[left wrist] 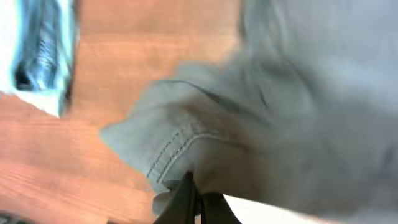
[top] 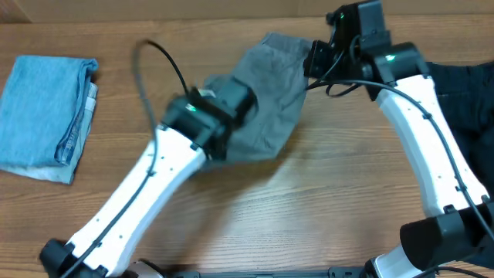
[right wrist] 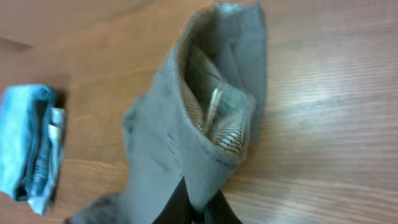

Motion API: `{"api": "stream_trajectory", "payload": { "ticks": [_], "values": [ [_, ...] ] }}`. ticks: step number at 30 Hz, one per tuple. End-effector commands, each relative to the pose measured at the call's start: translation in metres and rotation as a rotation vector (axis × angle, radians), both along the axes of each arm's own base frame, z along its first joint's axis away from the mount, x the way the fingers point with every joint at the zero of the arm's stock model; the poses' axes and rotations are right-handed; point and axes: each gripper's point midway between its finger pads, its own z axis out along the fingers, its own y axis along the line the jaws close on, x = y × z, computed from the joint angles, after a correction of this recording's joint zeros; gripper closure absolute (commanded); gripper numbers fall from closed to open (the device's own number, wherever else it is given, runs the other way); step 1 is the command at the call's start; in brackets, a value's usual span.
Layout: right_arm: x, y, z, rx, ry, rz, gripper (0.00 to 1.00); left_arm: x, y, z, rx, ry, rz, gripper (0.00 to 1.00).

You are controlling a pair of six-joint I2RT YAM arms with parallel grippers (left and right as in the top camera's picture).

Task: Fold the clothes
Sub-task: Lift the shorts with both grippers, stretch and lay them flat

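Observation:
The mid-grey shorts point(top: 266, 96) hang bunched between my two grippers above the middle of the table. My left gripper point(top: 231, 100) is shut on a stitched edge of the shorts point(left wrist: 186, 143); its fingertips point(left wrist: 198, 202) pinch the fabric. My right gripper point(top: 315, 58) is shut on the other end, fingertips point(right wrist: 198, 208) clamped on grey cloth. The right wrist view shows the shorts point(right wrist: 205, 112) with the fly and pale checked lining open. A folded light-blue garment point(top: 46, 116) lies at the far left. A black garment point(top: 467, 100) lies at the right edge.
The light-blue garment also shows in the left wrist view point(left wrist: 43, 50) and the right wrist view point(right wrist: 28, 146). A black cable point(top: 158, 66) loops above my left arm. Bare wooden tabletop point(top: 309, 201) lies in front of the shorts.

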Motion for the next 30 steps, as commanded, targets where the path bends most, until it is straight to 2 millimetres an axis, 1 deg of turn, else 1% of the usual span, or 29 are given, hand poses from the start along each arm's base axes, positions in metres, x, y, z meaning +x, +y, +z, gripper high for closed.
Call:
{"api": "stream_trajectory", "payload": {
  "ticks": [1,3,5,7,8,10,11,12,13,17,19,21,23,26,28,30],
  "values": [
    [-0.002,-0.024,0.085,-0.014,-0.170,-0.073,0.96,0.037,0.026,0.077,-0.017,-0.237,0.034,0.96],
    [-0.008,-0.032,0.103,-0.032,-0.188,-0.102,0.96,0.047,0.036,0.113,-0.051,-0.336,0.051,0.96],
    [-0.016,-0.039,0.117,-0.035,-0.195,-0.119,0.96,0.051,0.043,0.152,-0.086,-0.440,0.050,0.96],
    [-0.020,-0.042,0.126,-0.034,-0.204,-0.124,0.96,0.051,0.045,0.181,-0.106,-0.517,0.030,0.96],
    [-0.024,-0.046,0.134,-0.032,-0.212,-0.131,0.96,0.049,0.046,0.201,-0.118,-0.571,0.009,0.96],
    [-0.029,-0.051,0.146,-0.029,-0.229,-0.142,0.96,0.044,0.050,0.229,-0.135,-0.651,-0.001,0.96],
    [-0.033,-0.055,0.156,-0.026,-0.250,-0.153,0.96,0.040,0.055,0.248,-0.138,-0.711,0.007,0.96],
    [-0.036,-0.058,0.163,-0.028,-0.263,-0.160,0.96,0.037,0.059,0.259,-0.136,-0.746,0.015,0.96],
    [-0.043,-0.062,0.174,-0.026,-0.284,-0.170,0.96,0.032,0.066,0.274,-0.133,-0.798,0.035,0.96],
    [-0.067,-0.071,0.201,-0.011,-0.326,-0.197,0.96,0.012,0.075,0.319,-0.180,-0.947,0.030,0.96],
    [-0.081,-0.073,0.223,0.008,-0.385,-0.201,0.96,-0.004,0.083,0.348,-0.207,-1.050,0.024,0.96],
    [-0.096,-0.076,0.242,0.035,-0.436,-0.213,0.96,-0.020,0.090,0.369,-0.235,-1.130,0.027,0.96],
    [-0.113,-0.079,0.257,0.064,-0.467,-0.231,0.96,-0.036,0.095,0.380,-0.269,-1.177,0.021,0.96],
    [-0.139,-0.092,0.263,0.098,-0.458,-0.316,0.96,-0.055,0.094,0.383,-0.326,-1.187,-0.012,0.96],
    [-0.152,-0.099,0.263,0.102,-0.450,-0.352,0.96,-0.059,0.090,0.375,-0.360,-1.149,-0.028,0.96],
    [-0.164,-0.106,0.256,0.088,-0.418,-0.387,0.96,-0.057,0.088,0.361,-0.363,-1.095,-0.014,0.96]
  ]
}}
